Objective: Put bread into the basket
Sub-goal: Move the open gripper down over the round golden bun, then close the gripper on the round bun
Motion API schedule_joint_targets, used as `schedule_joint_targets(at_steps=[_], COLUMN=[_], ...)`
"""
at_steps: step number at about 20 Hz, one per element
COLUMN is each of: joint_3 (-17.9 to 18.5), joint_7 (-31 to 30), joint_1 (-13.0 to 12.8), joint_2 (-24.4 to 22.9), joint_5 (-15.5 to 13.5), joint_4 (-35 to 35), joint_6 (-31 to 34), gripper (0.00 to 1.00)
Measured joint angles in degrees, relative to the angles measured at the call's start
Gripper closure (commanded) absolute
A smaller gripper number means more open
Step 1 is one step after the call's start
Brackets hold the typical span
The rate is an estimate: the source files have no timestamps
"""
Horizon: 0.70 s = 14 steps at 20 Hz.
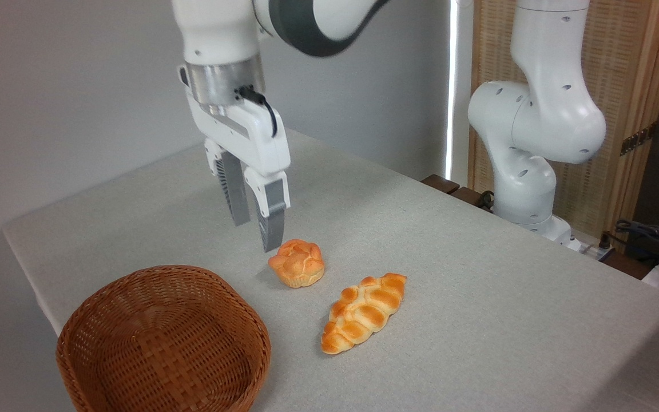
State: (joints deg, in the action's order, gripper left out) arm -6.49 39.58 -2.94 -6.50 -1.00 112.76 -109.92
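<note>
Nearest the camera sits the empty basket (163,337), presumably waiting to receive the bread (297,263), which lies on the bench (478,286) just to the right of the basket. Close above and behind the bun hang the fingers (256,226), fully open and holding nothing, seemingly lining up a grasp. A braided loaf (364,312) lies beside the bun. No writing is legible.

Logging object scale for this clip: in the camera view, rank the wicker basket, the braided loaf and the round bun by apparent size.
1. Wicker basket, clearly largest, though also nearest the camera.
2. Braided loaf, longer than the bun.
3. Round bun, smallest; it lies slightly farther back, but the gap looks real.
</note>
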Motion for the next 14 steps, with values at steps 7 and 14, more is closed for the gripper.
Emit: schedule_joint_targets(at_steps=[7, 14], joint_3=[-3.21, -4.46], joint_7=[0.01, 0.01], joint_1=[-0.03, -0.03], joint_2=[-2.2, -1.29], joint_5=[0.01, 0.01], joint_4=[9.07, 12.93], joint_6=[-4.83, -8.04], gripper=[0.0, 0.0])
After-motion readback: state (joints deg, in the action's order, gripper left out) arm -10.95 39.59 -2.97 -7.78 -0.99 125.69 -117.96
